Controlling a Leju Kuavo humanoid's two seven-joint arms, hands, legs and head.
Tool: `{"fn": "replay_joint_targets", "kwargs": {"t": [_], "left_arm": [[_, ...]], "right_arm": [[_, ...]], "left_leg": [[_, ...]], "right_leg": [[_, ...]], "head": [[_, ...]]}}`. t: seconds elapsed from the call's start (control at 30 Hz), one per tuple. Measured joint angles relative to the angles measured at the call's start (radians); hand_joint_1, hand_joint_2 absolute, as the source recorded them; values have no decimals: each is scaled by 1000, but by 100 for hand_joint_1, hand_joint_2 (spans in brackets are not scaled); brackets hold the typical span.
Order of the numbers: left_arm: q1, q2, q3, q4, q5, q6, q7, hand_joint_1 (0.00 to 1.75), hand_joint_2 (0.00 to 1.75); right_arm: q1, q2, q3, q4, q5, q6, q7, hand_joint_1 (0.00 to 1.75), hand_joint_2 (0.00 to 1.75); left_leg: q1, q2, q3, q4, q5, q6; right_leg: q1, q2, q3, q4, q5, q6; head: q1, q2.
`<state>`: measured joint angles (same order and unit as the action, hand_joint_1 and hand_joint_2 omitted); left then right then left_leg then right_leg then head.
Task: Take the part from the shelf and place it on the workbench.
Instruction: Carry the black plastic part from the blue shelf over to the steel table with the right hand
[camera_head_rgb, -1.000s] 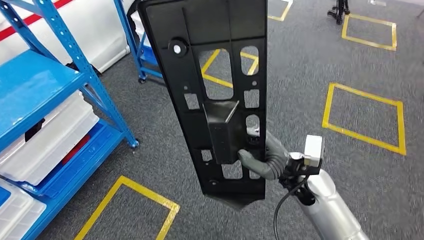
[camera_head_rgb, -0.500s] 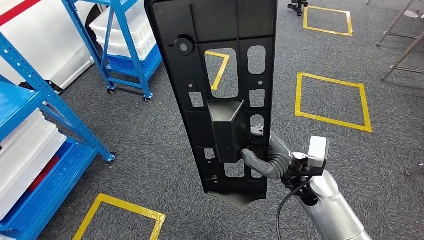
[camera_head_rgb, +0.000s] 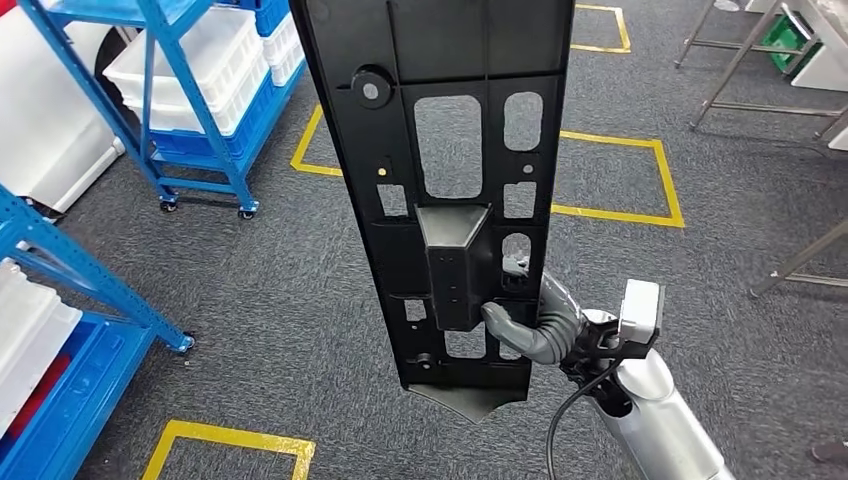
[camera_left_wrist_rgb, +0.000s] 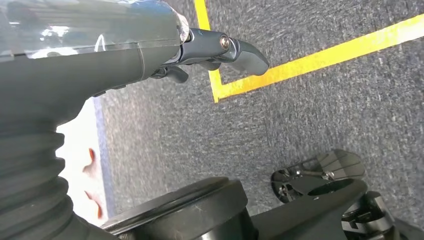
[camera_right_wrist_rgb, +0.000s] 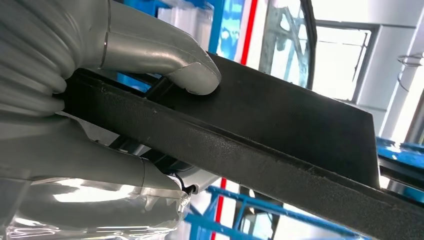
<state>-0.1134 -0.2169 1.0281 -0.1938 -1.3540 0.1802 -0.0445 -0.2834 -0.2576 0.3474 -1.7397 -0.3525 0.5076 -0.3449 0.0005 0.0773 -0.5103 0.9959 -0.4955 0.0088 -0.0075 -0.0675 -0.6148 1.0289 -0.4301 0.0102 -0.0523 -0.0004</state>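
The part (camera_head_rgb: 450, 150) is a long black plastic panel with several cut-outs, standing upright in the middle of the head view. My right hand (camera_head_rgb: 535, 320) grips it near its lower end, the thumb wrapped onto the raised block at the front. In the right wrist view the grey thumb and fingers (camera_right_wrist_rgb: 165, 60) clamp the panel's edge (camera_right_wrist_rgb: 280, 135). My left hand (camera_left_wrist_rgb: 100, 60) hangs over the grey carpet with its dark fingers (camera_left_wrist_rgb: 240, 50) apart and nothing in them.
A blue shelf (camera_head_rgb: 70, 290) with a white crate (camera_head_rgb: 25, 330) stands at the left edge. A blue wheeled rack of white bins (camera_head_rgb: 200, 70) is at the upper left. Yellow tape squares (camera_head_rgb: 620, 180) mark the carpet. Metal frame legs (camera_head_rgb: 740, 60) stand at the upper right.
The whole view has swung: the blue shelf slid off to the left and metal legs came in at the upper right. My right hand still holds the panel the same way.
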Motion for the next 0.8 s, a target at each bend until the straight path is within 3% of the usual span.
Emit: {"fn": "replay_joint_targets", "kwargs": {"t": [0.07, 0.13, 0.2, 0.27, 0.3, 0.33, 0.4, 0.47, 0.53, 0.6, 0.67, 0.73, 0.8], "left_arm": [[0, 1, 0, 0, -1, 0, 0, 0, 175], [-1, 1, 0, 0, -1, 0, 1, 0, 175], [-3, 1, 0, 0, 0, 0, -2, 0, 175], [-10, 1, 1, 0, 3, 0, -5, 0, 175], [-14, 1, 1, 0, 4, 0, -6, 0, 175], [-16, 1, 1, 0, 4, 0, -6, 0, 175], [-14, 1, 1, 0, 4, 0, -6, 0, 175], [-9, 1, 1, 0, 3, 1, -4, 0, 175], [-7, 1, 1, 0, 3, 1, -3, 0, 175], [-9, -1, 1, 0, 2, 0, -2, 0, 175], [-9, -2, 1, 0, 2, 0, -1, 0, 175], [-6, -3, 1, 0, 2, 0, -1, 0, 175], [-3, -2, 2, 0, 4, 0, -1, 0, 175]], "right_arm": [[1, 0, -1, -4, 0, 0, -1, 171, 175], [2, 0, -3, -9, 2, -1, -2, 171, 175], [1, -1, -4, -15, 4, -1, -4, 171, 175], [3, -2, -4, -16, 8, -1, -6, 171, 175], [4, -2, -4, -16, 10, 0, -7, 171, 175], [5, -2, -4, -16, 12, 0, -8, 171, 175], [6, -2, -4, -16, 14, 2, -13, 171, 175], [6, -2, -4, -16, 15, 3, -18, 171, 175], [6, -2, -5, -17, 17, 3, -20, 171, 175], [9, -2, -8, -18, 19, 3, -21, 171, 175], [10, 0, -12, -20, 21, 4, -22, 171, 175], [8, 2, -13, -22, 22, 4, -22, 171, 175], [9, 2, -13, -22, 23, 6, -22, 171, 175]], "left_leg": [[-2, 19, 5, -1, -6, -10], [2, 9, 4, 14, -23, -20], [5, -35, -32, 102, -77, -27], [5, -63, -95, 239, -137, -29], [5, -67, -117, 284, -147, -29], [5, -68, -124, 294, -136, -27], [5, -80, -88, 201, -63, -22], [9, -127, -40, 75, -5, -17], [10, -156, -26, 27, 1, -12], [8, -139, -22, 16, 6, -1], [10, -117, -15, 3, 15, 13], [7, -92, -13, -4, 19, 21], [4, -67, -14, -3, 18, 23]], "right_leg": [[4, 17, -1, -5, -4, -12], [1, 37, 1, -11, -2, -23], [-3, 55, 4, -15, 1, -33], [-1, 73, 4, -15, 0, -38], [-1, 84, 4, -14, 0, -39], [0, 96, 4, -12, 0, -39], [0, 123, 6, -8, -1, -37], [1, 149, 2, -2, -2, -30], [-3, 169, -8, 0, 4, -17], [-8, 184, -16, -3, 11, -3], [-5, 150, -30, 23, -6, 5], [-5, 94, -79, 126, -62, 12], [-10, 74, -137, 250, -109, 19]], "head": [[0, 0], [0, 0], [0, 0], [0, 0], [0, 0], [0, 0], [0, 0], [0, 0], [0, 0], [0, 0], [0, 0], [0, 0], [0, 0]]}}
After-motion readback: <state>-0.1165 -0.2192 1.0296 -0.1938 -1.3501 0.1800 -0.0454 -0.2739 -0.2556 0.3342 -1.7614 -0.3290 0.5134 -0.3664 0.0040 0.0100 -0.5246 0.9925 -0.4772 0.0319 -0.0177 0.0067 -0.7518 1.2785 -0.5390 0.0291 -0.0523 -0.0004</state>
